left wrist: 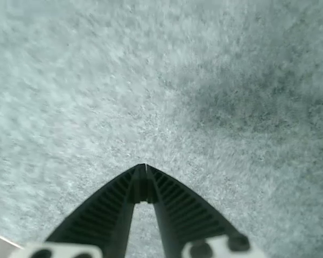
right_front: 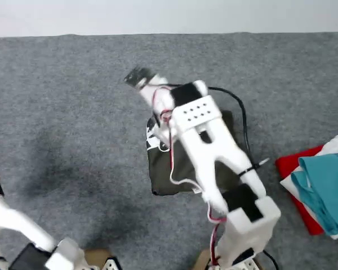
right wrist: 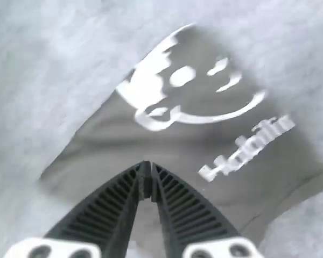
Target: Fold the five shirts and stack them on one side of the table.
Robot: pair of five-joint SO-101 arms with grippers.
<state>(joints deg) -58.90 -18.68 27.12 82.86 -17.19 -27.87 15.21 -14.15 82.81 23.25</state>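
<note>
Folded dark grey shirt (right_front: pixel 164 171) at frame centre on the fuzzy grey felt table (right_front: pixel 67 112); white smiley graphic, blurred lettering. Right gripper (right wrist: pixel 146 167), ribbed black jaws, closed tip-to-tip above it, gripping nothing. Left gripper (left wrist: pixel 145 169) likewise, over bare felt. Red shirt (right_front: pixel 296 169) and teal shirt (right_front: pixel 327 194) heaped at right edge.

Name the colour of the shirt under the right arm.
Dark grey shirt, white print; right wrist view.

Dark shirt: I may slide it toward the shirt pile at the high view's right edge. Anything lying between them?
Nothing visible: only bare grey felt lies between the dark shirt and the pile.
</note>
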